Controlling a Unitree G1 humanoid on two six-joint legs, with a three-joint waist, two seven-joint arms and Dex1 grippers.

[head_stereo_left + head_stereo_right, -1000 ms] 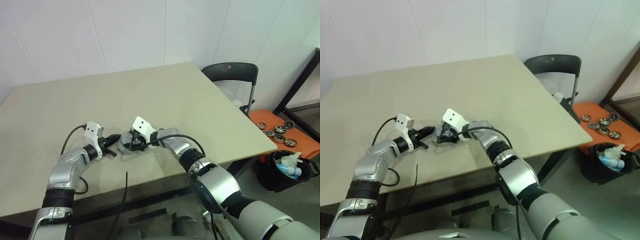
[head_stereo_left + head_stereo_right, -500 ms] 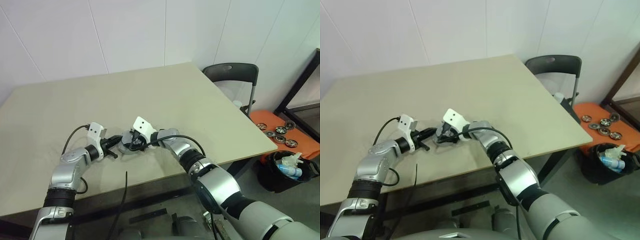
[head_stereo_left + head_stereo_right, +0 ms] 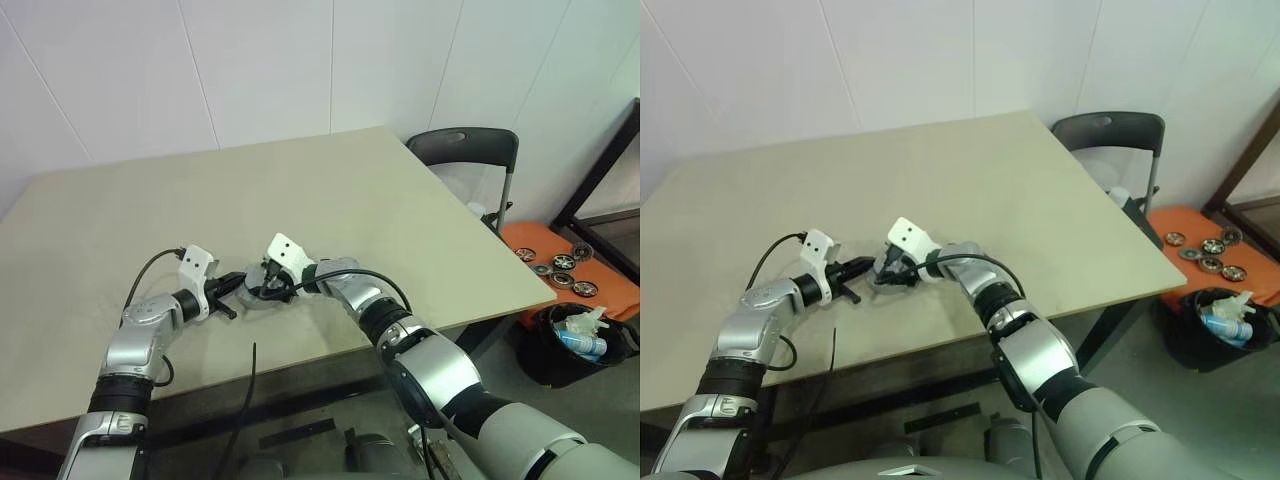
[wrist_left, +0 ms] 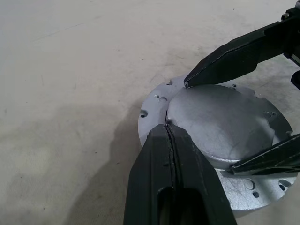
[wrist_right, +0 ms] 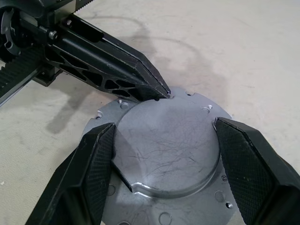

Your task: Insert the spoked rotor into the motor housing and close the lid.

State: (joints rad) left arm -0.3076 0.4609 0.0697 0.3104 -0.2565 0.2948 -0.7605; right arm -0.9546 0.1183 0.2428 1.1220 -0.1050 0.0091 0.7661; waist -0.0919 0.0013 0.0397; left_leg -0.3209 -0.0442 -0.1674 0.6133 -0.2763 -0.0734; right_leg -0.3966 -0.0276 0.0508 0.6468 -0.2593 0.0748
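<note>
Wrist views: lid down on motor housing; right gripper straddles it wide, left gripper pinched empty (tips at lid edge).

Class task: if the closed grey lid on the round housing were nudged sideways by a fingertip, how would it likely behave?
The lid looks like stiff metal, so it should not flex. Its scuffed, smooth face may let fingertips slip. Lying flat on the housing, it seems unlikely to tip or roll.
</note>
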